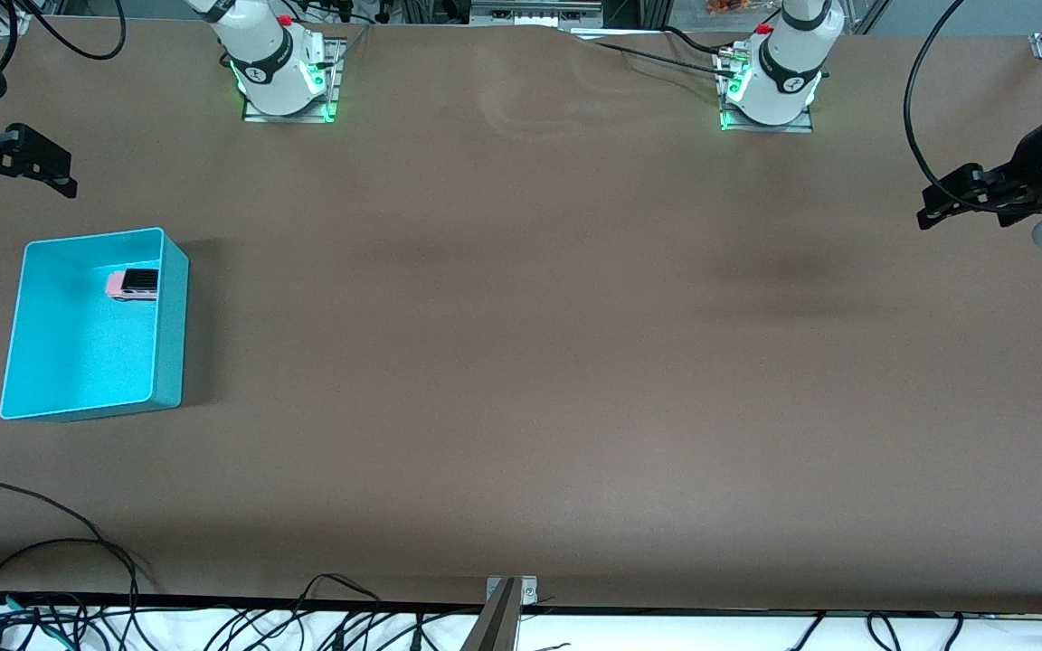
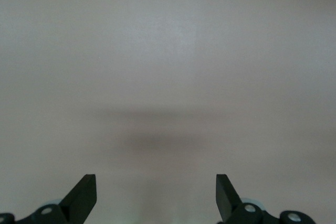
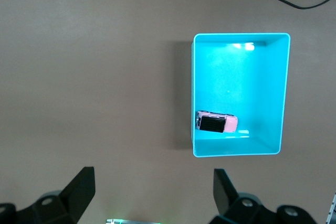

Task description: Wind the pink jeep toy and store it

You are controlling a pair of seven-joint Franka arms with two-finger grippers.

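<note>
The pink jeep toy (image 1: 133, 284) lies inside the turquoise bin (image 1: 168, 321), in the corner farther from the front camera, against the wall toward the table's middle. It also shows in the right wrist view (image 3: 216, 122), inside the bin (image 3: 283, 93). My right gripper (image 1: 55, 176) is open and empty, raised at the right arm's end of the table, farther back than the bin; its fingers (image 3: 80, 187) frame bare table. My left gripper (image 1: 928, 212) is open and empty, raised at the left arm's end, with only bare table between its fingers (image 2: 84, 192).
Brown table (image 1: 521, 362) with both arm bases along its back edge. Loose black cables (image 1: 51, 551) lie at the front edge near the right arm's end. A metal bracket (image 1: 507, 597) sits at the middle of the front edge.
</note>
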